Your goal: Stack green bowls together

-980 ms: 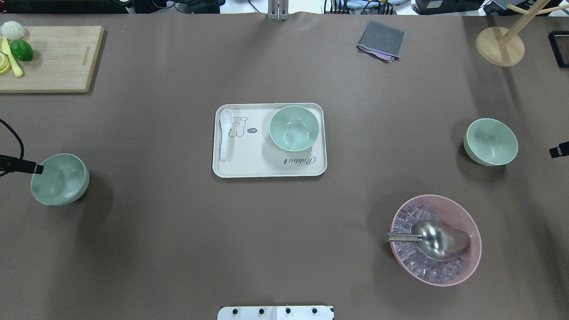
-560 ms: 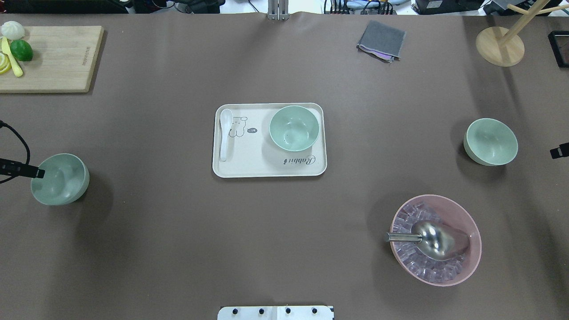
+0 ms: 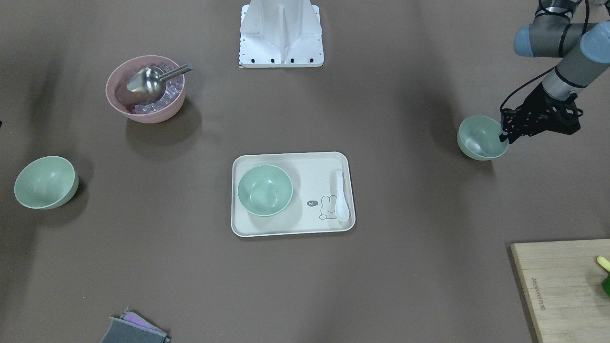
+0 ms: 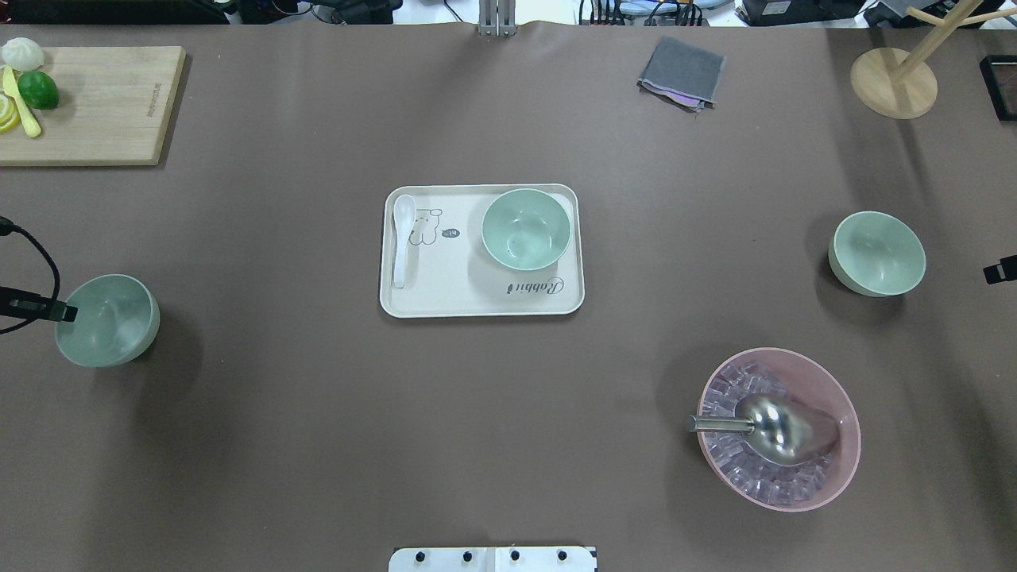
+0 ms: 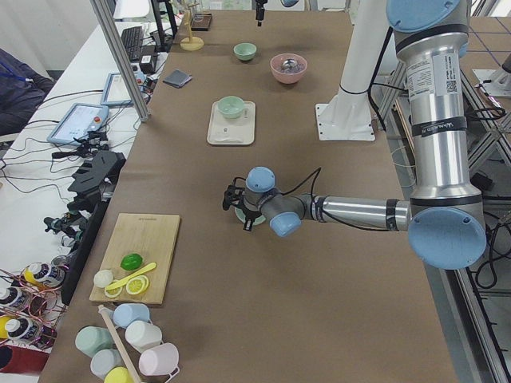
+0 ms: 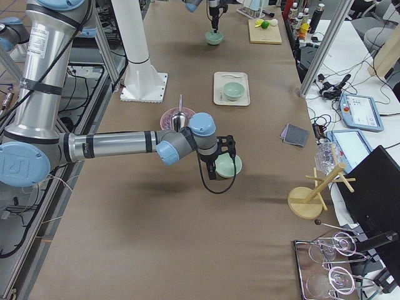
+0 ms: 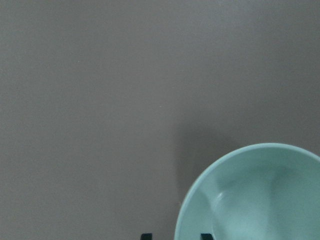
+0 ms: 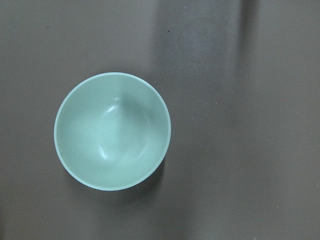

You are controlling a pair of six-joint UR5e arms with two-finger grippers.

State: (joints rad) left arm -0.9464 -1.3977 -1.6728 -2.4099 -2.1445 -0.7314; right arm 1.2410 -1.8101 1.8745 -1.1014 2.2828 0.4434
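Three pale mint-green bowls stand apart. One bowl sits on the white tray. A second bowl stands on the table at the left; it also shows in the left wrist view. My left gripper is closing on this bowl's outer rim, one fingertip inside and the other outside. The third bowl stands at the right and fills the right wrist view. My right gripper hangs beside it at the frame's edge; it is open.
A pink bowl with ice cubes and a metal scoop stands near right. A white spoon lies on the tray. A cutting board, a grey cloth and a wooden stand are at the far side.
My left gripper has shifted slightly along the left bowl's rim toward the robot's side. The right gripper has barely moved. The bowls have not moved.
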